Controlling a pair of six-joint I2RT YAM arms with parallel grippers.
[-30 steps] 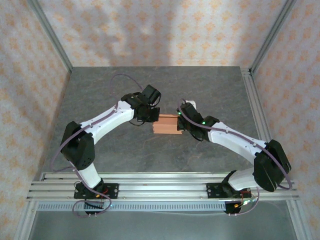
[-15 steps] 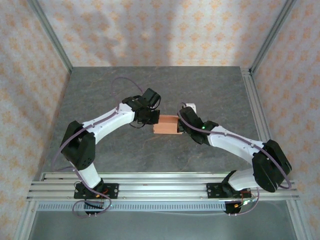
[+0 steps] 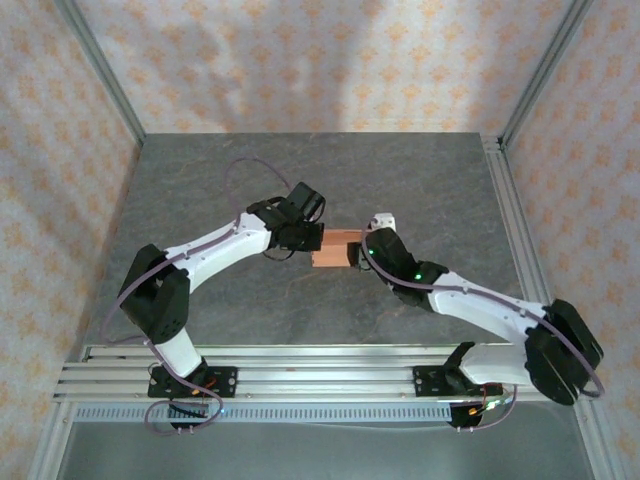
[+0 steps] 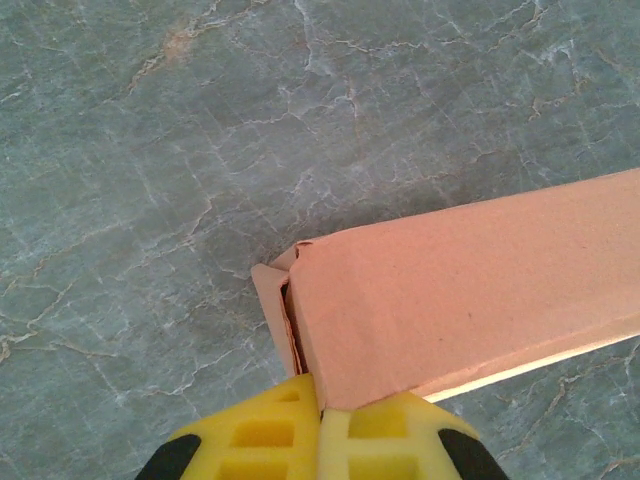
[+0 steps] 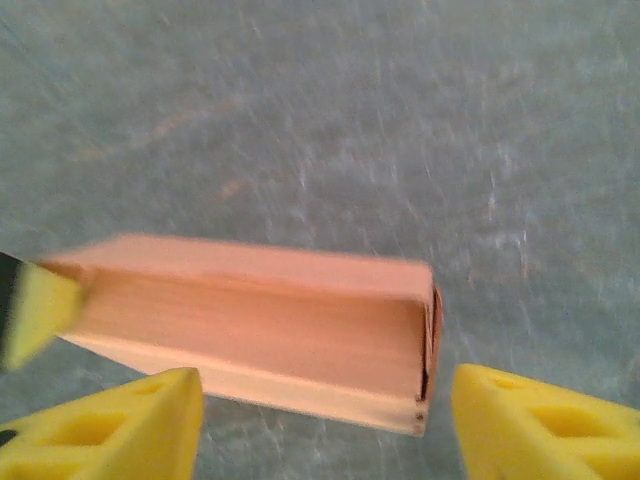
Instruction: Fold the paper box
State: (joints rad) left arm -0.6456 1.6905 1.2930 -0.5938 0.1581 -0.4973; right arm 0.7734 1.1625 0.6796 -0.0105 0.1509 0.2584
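Now | paper box [image 3: 335, 249] mid-bench [image 3: 200, 180] | my left gripper [image 4: 318, 405] clamps its end corner | my right gripper [image 5: 322, 405] gapes around the other end | risk: uneven squeeze crumples the thin flap

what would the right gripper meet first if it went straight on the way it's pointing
Most likely the paper box: it sits between the open fingers of the right gripper, so its near wall would be met before the table behind. The view is blurred, so depth is uncertain.
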